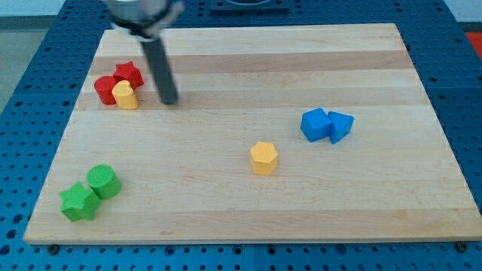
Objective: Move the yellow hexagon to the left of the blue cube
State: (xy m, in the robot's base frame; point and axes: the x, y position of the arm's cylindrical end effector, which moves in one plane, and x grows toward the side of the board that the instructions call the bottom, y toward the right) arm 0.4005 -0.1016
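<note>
The yellow hexagon (263, 158) sits on the wooden board below and to the left of the blue cube (315, 124). A second blue block (340, 126), wedge-like, touches the cube's right side. My tip (169, 100) is at the upper left of the board, far left of the hexagon and just right of a small yellow block (125, 95). The tip touches no block.
A red star (129, 74) and a red round block (105, 89) sit against the small yellow block at the upper left. A green cylinder (103, 181) and a green star (79, 202) lie at the lower left. The board (376, 211) rests on a blue perforated table.
</note>
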